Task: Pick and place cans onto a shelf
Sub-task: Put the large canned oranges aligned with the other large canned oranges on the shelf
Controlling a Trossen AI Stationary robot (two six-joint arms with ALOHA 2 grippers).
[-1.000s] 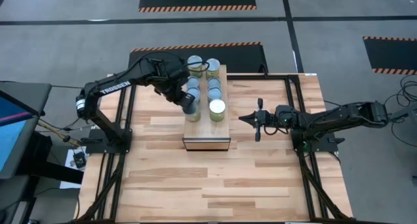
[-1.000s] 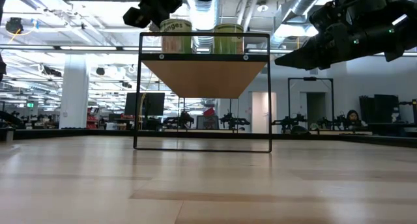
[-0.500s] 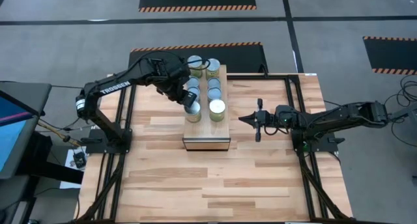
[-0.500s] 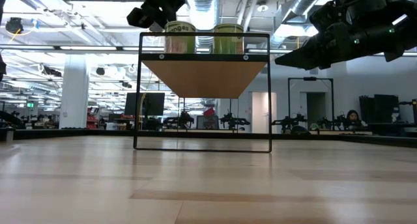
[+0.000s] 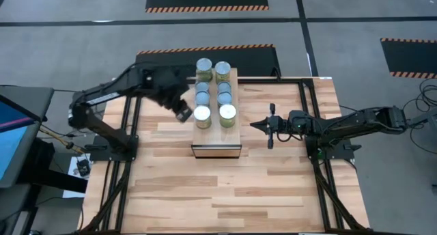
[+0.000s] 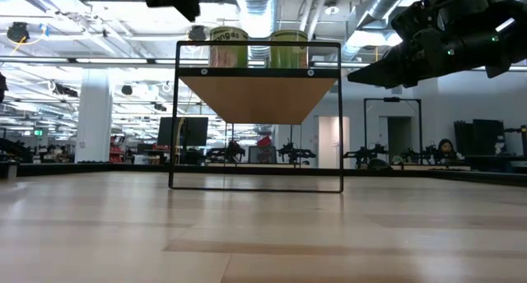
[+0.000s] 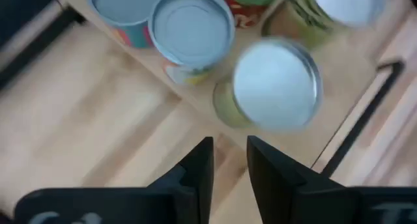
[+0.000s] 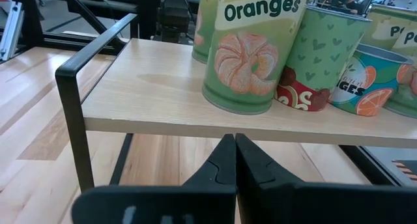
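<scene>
— Left gripper point(image 5: 183, 114) first: where do you see it?

— From above, you find it just beside the left edge of the shelf point(image 5: 216, 135), level with the front pair of cans. Its own camera shows you the fingers point(image 7: 197, 168) standing a narrow gap apart with nothing between them, hanging over the table point(image 5: 225, 187) and touching no can.

— And the cans?

— Eight of them, in two rows on the shelf. The front-left can point(image 5: 202, 114) sits closest to the left gripper, and the front-right can point(image 5: 227, 113) is next to it. Overhead you mostly get lids.

— What do the other views give you that the top one doesn't?

— The low view shows you the shelf as a raised board on a thin black frame point(image 6: 340, 118), with the two front cans point(image 6: 226, 47) standing at its edge. The right wrist view lets you read a label: the nearest can point(image 8: 254, 49) says "Oranges" and stands upright near the board's edge.

— Right gripper point(image 5: 268, 126)?

— It waits off the shelf's right side, well apart from the cans, pointed at them. In its own camera you see the fingers point(image 8: 223, 160) pressed together, holding nothing.
</scene>
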